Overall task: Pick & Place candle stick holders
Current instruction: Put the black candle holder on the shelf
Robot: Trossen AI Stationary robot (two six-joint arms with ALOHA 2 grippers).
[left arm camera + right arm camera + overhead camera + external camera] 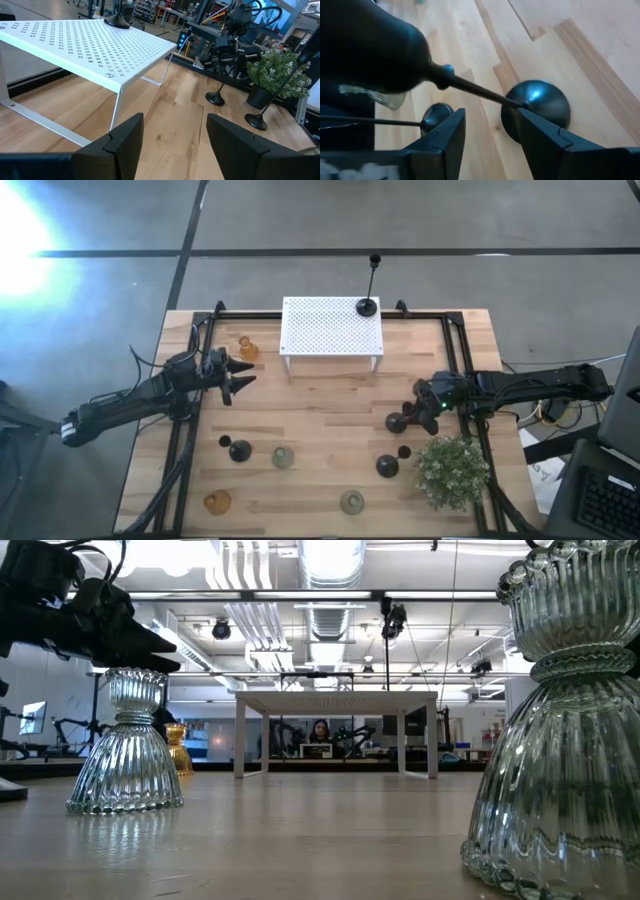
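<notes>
One black holder [367, 307] stands on the white rack [331, 330]. My right gripper [418, 412] is open and points down over another black holder [397, 422] at the right. Its thin stem [480, 90] runs between the fingers down to the round base [540, 107] on the table. More black holders [240, 450] [387, 466], two amber ones [247, 348] [217, 502] and two pale green ones [283, 457] [351, 501] stand on the table. My left gripper [243, 376] is open and empty left of the rack.
The bushy green plant [452, 470] stands just near-side of my right gripper. A small black holder [404, 451] stands left of the plant, near-side of the holder under the gripper. Black rails [462, 370] run along the table's sides. Bare wood lies in front of the rack.
</notes>
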